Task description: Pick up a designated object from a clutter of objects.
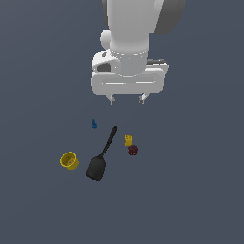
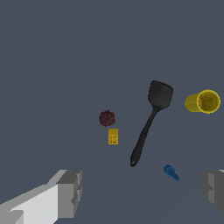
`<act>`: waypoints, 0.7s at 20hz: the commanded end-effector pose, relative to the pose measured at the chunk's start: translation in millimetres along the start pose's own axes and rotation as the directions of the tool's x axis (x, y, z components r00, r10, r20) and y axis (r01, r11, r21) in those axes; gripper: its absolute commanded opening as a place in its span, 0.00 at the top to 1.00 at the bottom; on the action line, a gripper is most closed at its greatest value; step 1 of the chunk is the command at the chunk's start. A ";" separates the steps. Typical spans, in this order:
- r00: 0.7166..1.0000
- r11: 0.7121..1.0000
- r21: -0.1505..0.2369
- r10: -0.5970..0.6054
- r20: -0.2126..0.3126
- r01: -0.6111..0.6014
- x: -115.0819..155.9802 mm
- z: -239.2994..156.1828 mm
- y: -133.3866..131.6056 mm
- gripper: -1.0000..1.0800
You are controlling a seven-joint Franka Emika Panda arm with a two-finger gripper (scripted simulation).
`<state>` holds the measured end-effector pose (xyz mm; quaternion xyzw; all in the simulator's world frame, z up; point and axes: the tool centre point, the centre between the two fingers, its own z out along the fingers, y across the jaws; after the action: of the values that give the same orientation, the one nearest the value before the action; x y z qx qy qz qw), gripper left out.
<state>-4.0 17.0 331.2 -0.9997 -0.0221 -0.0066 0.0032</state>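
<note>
early stage, nothing picked yet. gripper (image 1: pixel 127 100) hanging high in upper centre of exterior view, jaws spread wide, empty. tiny yellow block (image 1: pixel 127 139) on the floor just below frame centre, right beside dark red bumpy ball (image 1: pixel 133 150), near black spatula (image 1: pixel 101 157) handle. yellow cup (image 1: pixel 69 160) and blue piece (image 1: pixel 94 124) further left. left to do: descend, close on block, lift.

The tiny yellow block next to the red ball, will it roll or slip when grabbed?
The tiny yellow block looks flat-sided, so probably won't roll. It is small beside the open pincer, so likely light and easily knocked. The dark red ball sits close and may roll if bumped.
</note>
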 end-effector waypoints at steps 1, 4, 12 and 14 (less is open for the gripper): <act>1.000 1.000 0.000 0.000 0.000 0.000 0.0 0.0 0.0 0.04; 1.000 1.000 -0.003 -0.005 -0.003 0.005 1.0 -0.6 2.1 0.04; 0.999 0.999 -0.023 -0.032 -0.023 0.031 5.6 -9.8 14.6 0.04; 0.999 0.999 -0.022 -0.031 -0.022 0.030 5.5 -9.6 14.4 0.04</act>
<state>2.0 3.1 340.6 -0.9991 -0.0367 -0.0183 -0.0074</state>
